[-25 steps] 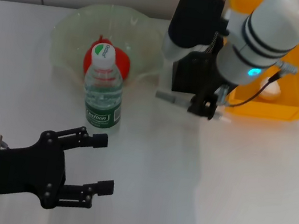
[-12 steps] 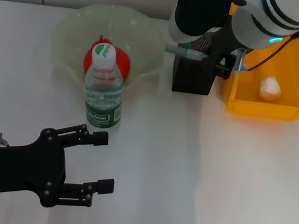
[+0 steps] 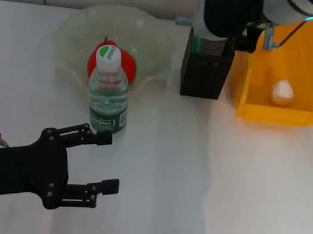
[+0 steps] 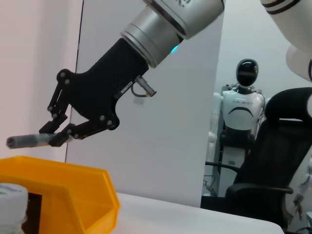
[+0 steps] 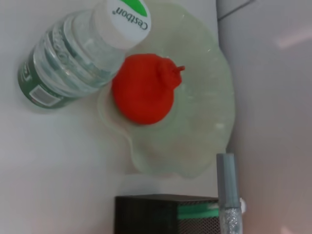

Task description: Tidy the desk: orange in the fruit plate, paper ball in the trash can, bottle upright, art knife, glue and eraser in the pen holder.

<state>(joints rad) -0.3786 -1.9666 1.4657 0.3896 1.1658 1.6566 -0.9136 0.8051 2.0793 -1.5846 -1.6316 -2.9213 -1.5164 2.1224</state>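
1. A grey glue stick is pinched level between the fingertips of the right gripper, which hangs in the air above the pen holder; one end of the stick pokes out past the arm at about 11 o'clock from the holder.
2. The pen holder stands on the table with something green showing inside its rim.
3. Just at its 3 o'clock sits the yellow trash can, with the paper ball lying on its floor.
4. At the holder's 9 o'clock is the fruit plate, with the orange resting in it.
5. The bottle stands upright with its cap on, at the plate's 6 o'clock edge.
6. The left gripper hovers low at 6 o'clock from the bottle, its fingers spread apart and holding nothing.
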